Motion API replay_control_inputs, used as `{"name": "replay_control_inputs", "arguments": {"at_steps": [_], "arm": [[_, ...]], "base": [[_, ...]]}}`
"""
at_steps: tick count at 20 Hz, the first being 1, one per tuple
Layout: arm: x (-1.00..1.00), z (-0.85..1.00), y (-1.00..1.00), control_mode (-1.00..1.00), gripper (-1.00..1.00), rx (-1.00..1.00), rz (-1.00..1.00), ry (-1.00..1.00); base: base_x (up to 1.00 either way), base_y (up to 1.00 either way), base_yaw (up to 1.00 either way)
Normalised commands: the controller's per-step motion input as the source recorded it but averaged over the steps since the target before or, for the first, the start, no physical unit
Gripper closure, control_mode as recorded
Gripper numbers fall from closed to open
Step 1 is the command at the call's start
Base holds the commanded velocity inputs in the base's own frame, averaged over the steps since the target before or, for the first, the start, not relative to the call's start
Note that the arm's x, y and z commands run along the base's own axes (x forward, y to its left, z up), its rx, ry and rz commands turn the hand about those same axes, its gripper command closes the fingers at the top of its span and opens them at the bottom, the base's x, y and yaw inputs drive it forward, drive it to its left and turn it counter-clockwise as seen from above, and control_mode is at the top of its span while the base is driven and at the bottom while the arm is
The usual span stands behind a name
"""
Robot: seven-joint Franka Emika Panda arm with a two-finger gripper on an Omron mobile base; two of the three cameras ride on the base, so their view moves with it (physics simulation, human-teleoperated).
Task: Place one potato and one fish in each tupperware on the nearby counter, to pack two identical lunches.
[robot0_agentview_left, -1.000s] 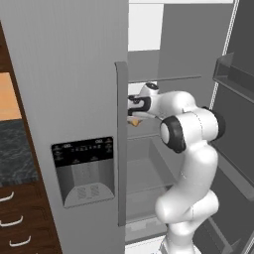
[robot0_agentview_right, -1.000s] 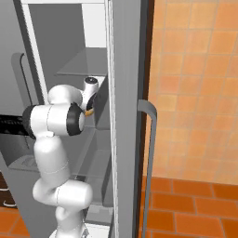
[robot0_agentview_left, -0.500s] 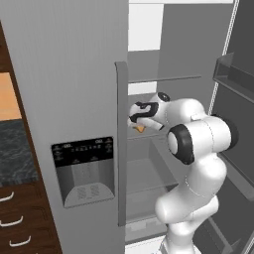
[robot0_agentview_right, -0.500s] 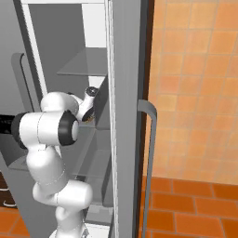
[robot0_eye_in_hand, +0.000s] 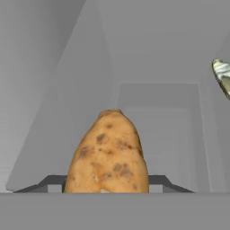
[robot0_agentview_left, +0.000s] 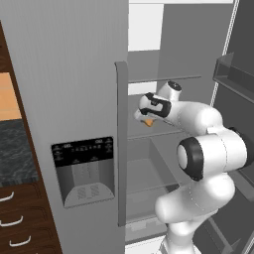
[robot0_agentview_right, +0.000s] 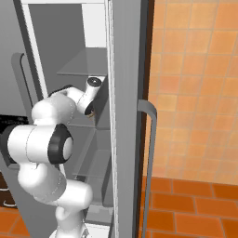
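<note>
Left base view showed the white arm bent inside the open fridge (robot0_agentview_left: 163,163), with the gripper (robot0_agentview_left: 144,118) up near the middle shelf (robot0_agentview_left: 163,133). A small orange-tan lump, the potato (robot0_agentview_left: 148,122), peeked out at the gripper's tip, so the gripper looked closed on it. The dark counter (robot0_agentview_left: 15,154) sat far off to the left, past the shut fridge door with its water dispenser (robot0_agentview_left: 83,171). To do this step well, the arm would need to pull the potato straight out, clear of the shelf edge and the door handle (robot0_agentview_left: 121,144), before turning toward the counter. Right base view showed the same arm from the other side, with the gripper (robot0_agentview_right: 90,111) tucked close behind the open door's edge (robot0_agentview_right: 110,116). There was little room there, so a slow, straight pull would be safest, I think. Hand view showed the potato (robot0_eye_in_hand: 108,155) big and close, standing between the finger tips, with brown spots on its skin. It looked held, and the grip seemed to be on its lower part, so a quick swing might let it slip. A bit of a pale fish (robot0_eye_in_hand: 222,77) showed at the right edge, well apart from the potato. The fish could wait for a later trip.
</note>
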Motion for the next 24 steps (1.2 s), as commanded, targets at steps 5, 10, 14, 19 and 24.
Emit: {"name": "replay_control_inputs", "arguments": {"at_steps": [5, 10, 14, 19, 24], "arm": [[-0.52, 0.47, -0.01, -1.0, 1.0, -0.01, -0.02, 0.09], [-0.77, 0.3, 0.0, -1.0, 1.0, -0.03, 0.0, 0.17], [-0.83, 0.02, 0.0, -1.0, 1.0, -0.08, -0.06, 0.03], [-0.93, 0.12, 0.0, -1.0, 1.0, -0.06, -0.07, 0.01], [-0.99, 0.02, -0.02, -1.0, 1.0, -0.02, -0.08, 0.0]], "base": [[0.0, 0.0, 0.0], [0.0, 0.0, 0.0], [0.0, 0.0, 0.0], [0.0, 0.0, 0.0], [0.0, 0.0, 0.0]]}}
